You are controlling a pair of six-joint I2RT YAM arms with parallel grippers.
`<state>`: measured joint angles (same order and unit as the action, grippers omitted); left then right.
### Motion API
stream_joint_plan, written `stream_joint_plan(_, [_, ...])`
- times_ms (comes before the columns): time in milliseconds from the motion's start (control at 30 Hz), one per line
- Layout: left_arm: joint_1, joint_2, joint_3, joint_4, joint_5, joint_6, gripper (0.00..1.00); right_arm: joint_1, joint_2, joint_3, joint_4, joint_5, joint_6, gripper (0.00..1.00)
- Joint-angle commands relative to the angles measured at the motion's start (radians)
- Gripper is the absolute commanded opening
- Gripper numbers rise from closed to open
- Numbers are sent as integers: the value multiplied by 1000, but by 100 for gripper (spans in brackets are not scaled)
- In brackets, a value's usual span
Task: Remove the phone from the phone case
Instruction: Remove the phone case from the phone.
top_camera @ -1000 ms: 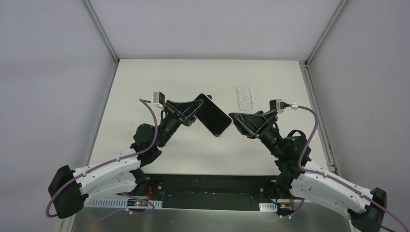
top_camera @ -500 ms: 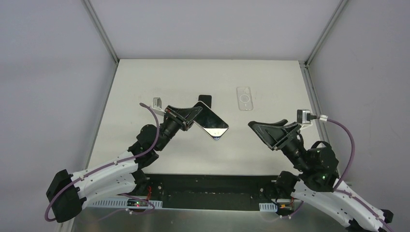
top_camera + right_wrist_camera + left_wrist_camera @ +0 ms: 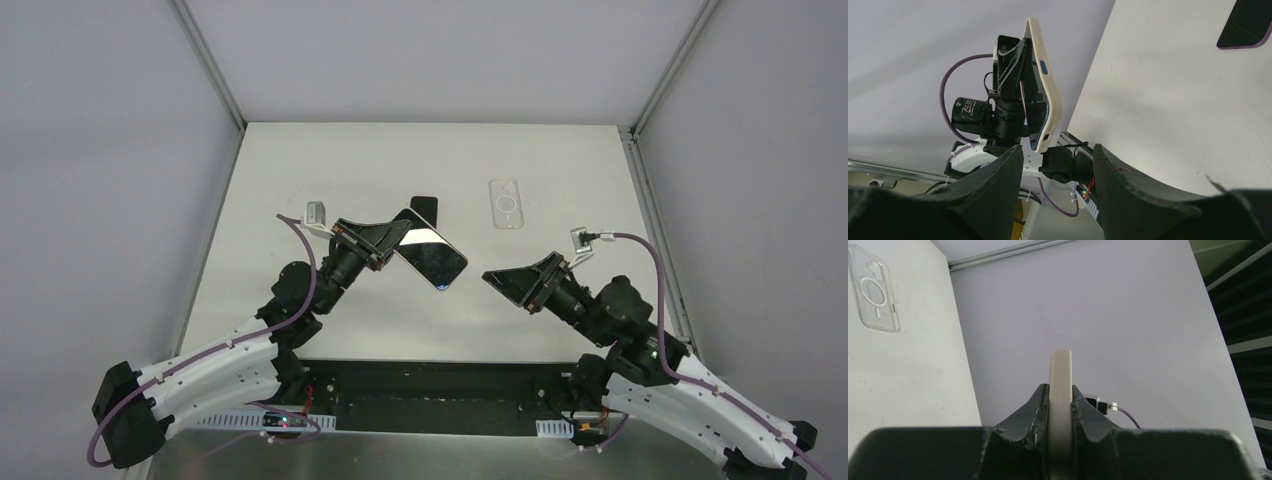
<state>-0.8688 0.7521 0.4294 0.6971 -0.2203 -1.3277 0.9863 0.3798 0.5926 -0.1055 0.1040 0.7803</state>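
On the left, the left pincer [image 3: 1060,390] was clamped tight on the phone [image 3: 432,257], its two black fingers [image 3: 1035,405] pressing either face near one end, with the pale cream edge standing up between them. The phone hung in the air above the middle of the desk [image 3: 300,160], tilted, its dark glossy screen facing up and toward the near edge, touching nothing but the pincer. Just behind it, flat on the desk nearer the far edge, lay a dark slab [image 3: 426,204] with a purplish rim, partly hidden by the phone; I couldn't tell what it was. Further right, close to the far edge, the clear phone case [image 3: 505,203] lay flat by itself, a white ring showing on it, well apart from the phone. On the right, the right pincer [image 3: 1057,149] was held off the desk toward the near edge, pointing at the phone, its fingers about half open and gripping nothing
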Motion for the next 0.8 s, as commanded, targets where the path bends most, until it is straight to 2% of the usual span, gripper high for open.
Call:
stream_joint_plan(0, [4,-27,57,91,9,21,0,17,36,-25,92,18,96,55])
stream_joint_plan(200, [4,-30,63,91,34,38,0,35,57,-34,101,85,136,54])
stream_joint_plan(533, [5,-48,49,91,-28,75,0,69,132,-25,173,18,166,52])
stream_joint_plan(767, [4,-38,60,91,-37,85,0,115,181,-23,179,38,186,51])
